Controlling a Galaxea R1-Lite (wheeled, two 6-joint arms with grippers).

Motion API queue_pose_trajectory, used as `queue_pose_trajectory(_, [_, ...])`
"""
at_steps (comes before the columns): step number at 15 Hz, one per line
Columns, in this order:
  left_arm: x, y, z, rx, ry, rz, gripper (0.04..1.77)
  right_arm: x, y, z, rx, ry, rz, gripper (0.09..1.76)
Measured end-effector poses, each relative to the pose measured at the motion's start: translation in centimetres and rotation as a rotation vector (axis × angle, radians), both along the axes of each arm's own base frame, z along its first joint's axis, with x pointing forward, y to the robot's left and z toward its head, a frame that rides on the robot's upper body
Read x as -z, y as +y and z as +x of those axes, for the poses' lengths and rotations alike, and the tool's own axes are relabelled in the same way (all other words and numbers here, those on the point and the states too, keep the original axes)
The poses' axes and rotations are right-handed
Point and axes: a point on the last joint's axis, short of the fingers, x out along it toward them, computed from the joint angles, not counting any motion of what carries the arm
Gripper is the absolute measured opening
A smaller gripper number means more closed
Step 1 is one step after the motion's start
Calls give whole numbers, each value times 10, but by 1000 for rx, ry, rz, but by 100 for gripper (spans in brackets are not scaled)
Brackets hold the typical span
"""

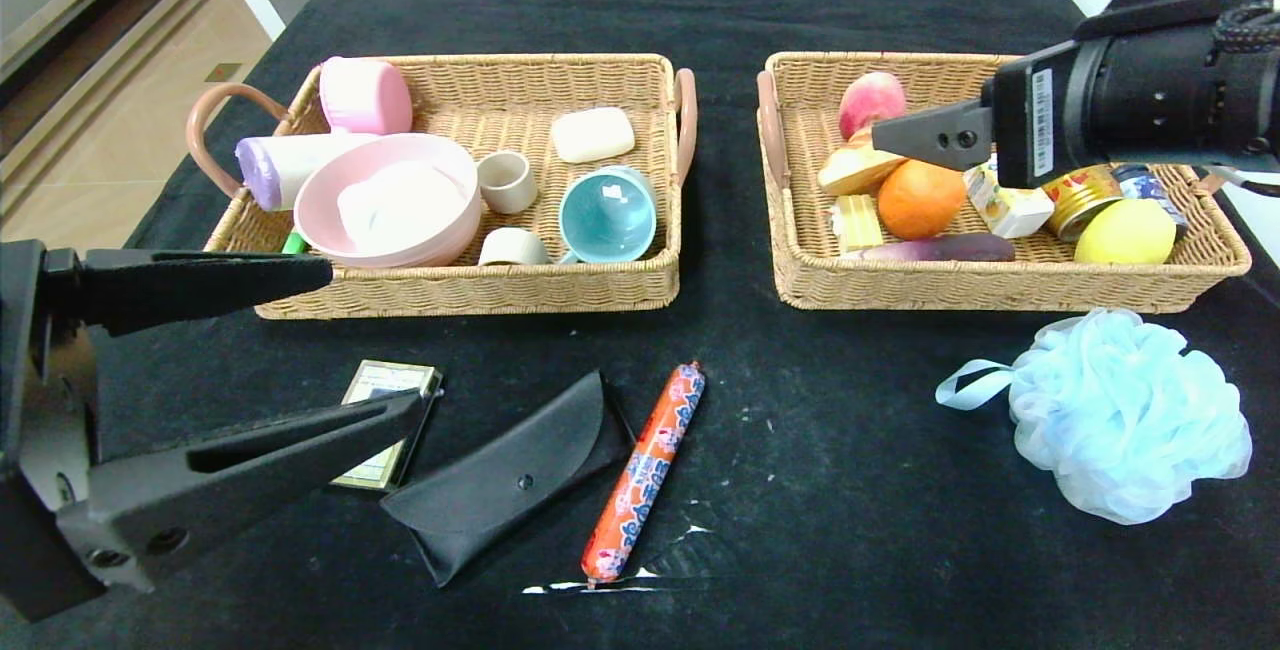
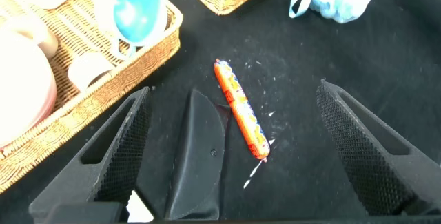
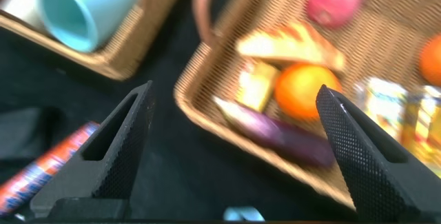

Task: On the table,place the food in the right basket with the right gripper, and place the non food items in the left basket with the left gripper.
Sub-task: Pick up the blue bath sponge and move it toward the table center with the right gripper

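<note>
The orange-red sausage stick (image 1: 645,470) lies on the black table (image 1: 850,490) beside the black flap pouch (image 1: 510,475). The gold-edged card box (image 1: 388,385) is partly hidden by my left gripper (image 1: 378,335), which hovers open and empty above them. The left wrist view shows the sausage (image 2: 241,110) and pouch (image 2: 200,155) between its fingers. The blue pouf (image 1: 1130,415) lies in front of the right basket (image 1: 1000,288). The soap bar (image 1: 593,134) is in the left basket (image 1: 470,290). The white carton (image 1: 1005,205) is in the right basket. My right gripper (image 1: 885,137) hangs open and empty over that basket (image 3: 207,110).
The left basket holds a pink bowl (image 1: 390,198), a blue cup (image 1: 607,215) and small white cups. The right basket holds an orange (image 1: 920,198), a peach, bread, a lemon and cans. The table's far edge meets a white ledge.
</note>
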Motion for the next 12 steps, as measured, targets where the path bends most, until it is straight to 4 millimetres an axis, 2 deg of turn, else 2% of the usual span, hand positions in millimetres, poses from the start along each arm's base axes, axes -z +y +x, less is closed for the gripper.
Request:
queue_pose_trajectory(6, [2,-1,1,2,12,9,172,3,-36,-27,159,127,-95,170])
queue_pose_trajectory(9, [2,-1,1,4,13,10,172,10,-50,-39,225,253,-58,170])
queue_pose_trajectory(12, [2,-1,1,5,13,10,172,17,-60,-42,289,330,-29,170])
